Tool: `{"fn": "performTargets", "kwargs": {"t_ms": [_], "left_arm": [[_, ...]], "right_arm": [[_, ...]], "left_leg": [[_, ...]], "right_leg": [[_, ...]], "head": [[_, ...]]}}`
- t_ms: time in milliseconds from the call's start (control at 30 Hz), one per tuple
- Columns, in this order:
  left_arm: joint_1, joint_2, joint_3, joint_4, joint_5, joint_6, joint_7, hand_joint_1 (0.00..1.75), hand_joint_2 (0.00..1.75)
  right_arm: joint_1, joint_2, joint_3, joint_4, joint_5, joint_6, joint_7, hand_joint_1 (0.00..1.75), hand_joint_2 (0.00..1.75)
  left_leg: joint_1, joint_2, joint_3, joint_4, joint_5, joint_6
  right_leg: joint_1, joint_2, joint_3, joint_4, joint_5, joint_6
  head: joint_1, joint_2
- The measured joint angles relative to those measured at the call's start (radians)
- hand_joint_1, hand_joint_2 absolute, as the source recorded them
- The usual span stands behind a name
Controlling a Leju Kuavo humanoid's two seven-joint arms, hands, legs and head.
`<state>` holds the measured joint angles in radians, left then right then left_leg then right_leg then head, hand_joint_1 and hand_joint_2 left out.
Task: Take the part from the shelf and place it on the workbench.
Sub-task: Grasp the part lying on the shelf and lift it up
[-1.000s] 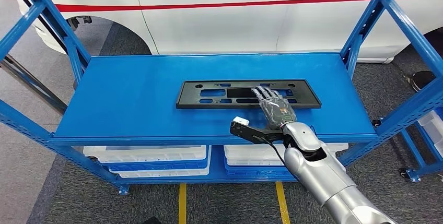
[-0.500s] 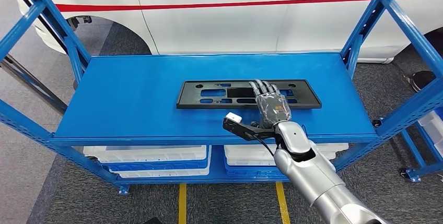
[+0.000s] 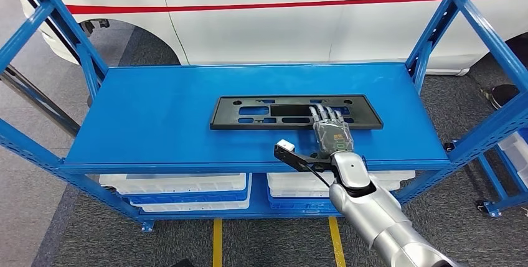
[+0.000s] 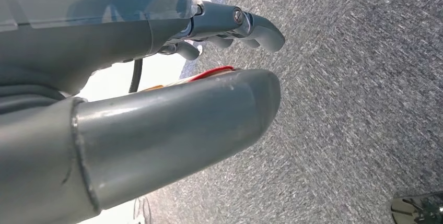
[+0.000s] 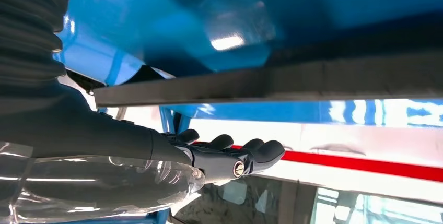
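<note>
The part is a flat black rectangular frame (image 3: 274, 111) with cut-outs, lying in the middle of the blue shelf board (image 3: 155, 124). My right hand (image 3: 331, 131) reaches in over the shelf's front edge, palm down, with its fingertips stretched over the frame's near right portion. In the right wrist view the frame's dark edge (image 5: 313, 80) runs just past the outstretched fingers (image 5: 230, 156), which are not wrapped around it. My left hand (image 4: 209, 51) hangs over grey carpet, its fingers loosely apart and holding nothing.
Blue slanted uprights (image 3: 448, 24) flank the shelf on both sides. A white car (image 3: 280, 12) with a red stripe stands close behind. White bins (image 3: 174, 186) sit on the lower level. Yellow floor lines (image 3: 216, 242) run below the shelf.
My right hand has slid a little to the right and back toward the shelf's front edge. The black frame has stayed where it was.
</note>
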<state>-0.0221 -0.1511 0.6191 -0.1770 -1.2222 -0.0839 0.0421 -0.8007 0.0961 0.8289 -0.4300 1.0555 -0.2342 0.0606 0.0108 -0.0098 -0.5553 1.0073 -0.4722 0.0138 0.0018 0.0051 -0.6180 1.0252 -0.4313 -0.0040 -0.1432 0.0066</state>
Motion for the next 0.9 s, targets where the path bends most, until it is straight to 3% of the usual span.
{"fn": "performTargets", "kwargs": {"t_ms": [133,267,433,633,900], "left_arm": [[0.0,0.0,0.0,0.0,0.0,0.0,0.001,0.0,0.0],[0.0,0.0,0.0,0.0,-0.001,0.0,0.011,0.0,0.0],[-0.001,0.0,0.0,0.0,-0.006,0.001,0.012,0.0,0.0],[-0.001,0.0,0.0,0.0,-0.014,0.0,0.012,0.0,0.0],[-0.001,0.0,0.0,0.0,-0.015,-0.001,0.007,0.0,0.0]], "right_arm": [[-0.003,0.0,0.0,0.017,0.0,-0.002,0.0,0.0,1.75],[-0.006,0.0,-0.005,0.024,-0.002,0.003,-0.01,0.0,0.0],[-0.008,0.001,-0.035,0.029,-0.041,0.065,-0.077,0.0,0.0],[-0.008,0.001,-0.072,0.027,-0.078,0.07,-0.158,0.0,0.0],[-0.004,0.002,-0.094,-0.002,-0.08,0.067,-0.177,0.0,0.0]], "left_leg": [[0.0,0.0,0.0,0.0,0.0,0.0],[0.0,0.0,0.001,0.0,0.0,0.0],[0.0,0.0,0.002,0.0,0.0,0.0],[0.0,0.0,0.001,0.001,0.0,0.0],[-0.002,0.0,-0.002,0.009,-0.004,0.004]], "right_leg": [[0.0,0.0,0.0,0.0,0.0,0.0],[0.0,0.0,0.001,0.0,0.0,0.0],[0.0,0.0,0.002,0.0,0.0,0.0],[-0.001,0.0,0.002,-0.001,0.0,0.0],[-0.003,0.0,0.002,-0.001,0.001,0.003]], "head": [[0.0,0.0],[0.0,0.0],[0.0,0.0],[0.0,0.0],[0.0,0.0]]}}
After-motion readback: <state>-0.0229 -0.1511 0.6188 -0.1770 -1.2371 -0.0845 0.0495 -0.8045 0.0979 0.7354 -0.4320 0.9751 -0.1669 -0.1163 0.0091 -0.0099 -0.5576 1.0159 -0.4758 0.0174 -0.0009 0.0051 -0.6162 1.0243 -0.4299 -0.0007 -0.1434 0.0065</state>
